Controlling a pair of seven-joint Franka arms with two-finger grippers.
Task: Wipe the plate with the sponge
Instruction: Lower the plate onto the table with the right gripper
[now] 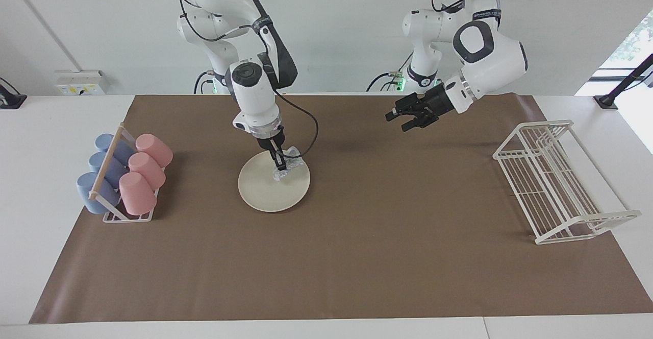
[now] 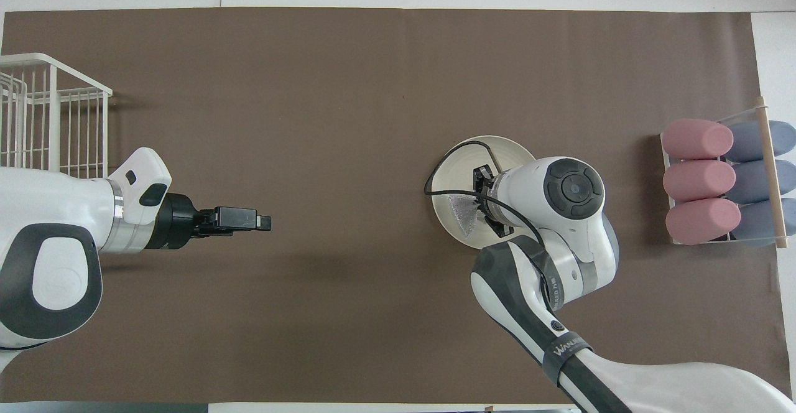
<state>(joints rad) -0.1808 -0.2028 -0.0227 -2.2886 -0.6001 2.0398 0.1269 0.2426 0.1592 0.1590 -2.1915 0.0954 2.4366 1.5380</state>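
The left gripper point(image 1: 409, 118) hangs in the air over the brown mat point(image 1: 357, 257), toward the left arm's end of the bench point(image 1: 51, 277). Its fingers are spread apart and hold nothing. This arm is moving.

The right gripper point(image 1: 280, 165) points down at the plate point(image 1: 265, 191). Its fingers are pinched tight on the sponge point(image 1: 286, 167). The sponge touches the plate on the part nearest the robots.

The plate lies flat on the mat, about in the middle of the bench, a bit toward the right arm's end.

A rack of cups point(image 1: 125, 175) sits at the right arm's end. It has pink cups point(image 1: 145, 170) and blue cups point(image 1: 97, 175) lying on their sides.

A white wire rack point(image 1: 558, 180) stands at the left arm's end.
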